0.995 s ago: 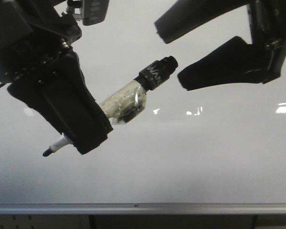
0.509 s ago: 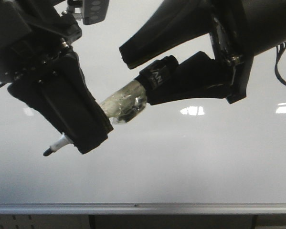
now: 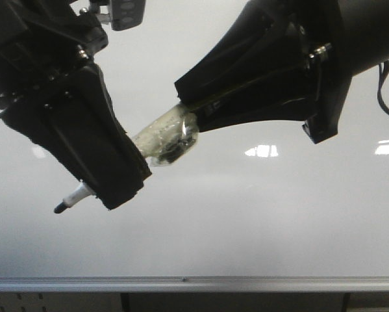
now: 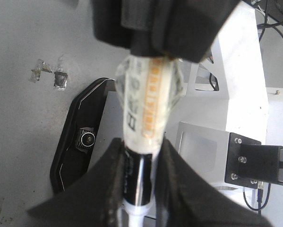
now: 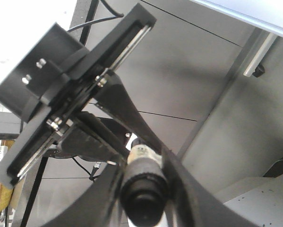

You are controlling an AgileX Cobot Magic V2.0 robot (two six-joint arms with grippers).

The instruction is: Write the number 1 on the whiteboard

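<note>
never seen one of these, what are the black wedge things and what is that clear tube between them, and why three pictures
The black wedges are a robot's two grippers, each a pair of fingers on an arm. The front picture looks forward at a whiteboard with a silver rail along its lower edge. The left gripper is shut on a marker, whose dark tip pokes out below it. The right gripper is closed around the marker's other end, where the cap sits. The other two pictures come from cameras on each wrist: the left wrist view shows the same marker between its fingers, and the right wrist view looks at the dark cap end. No stroke shows on the board yet.
</note>
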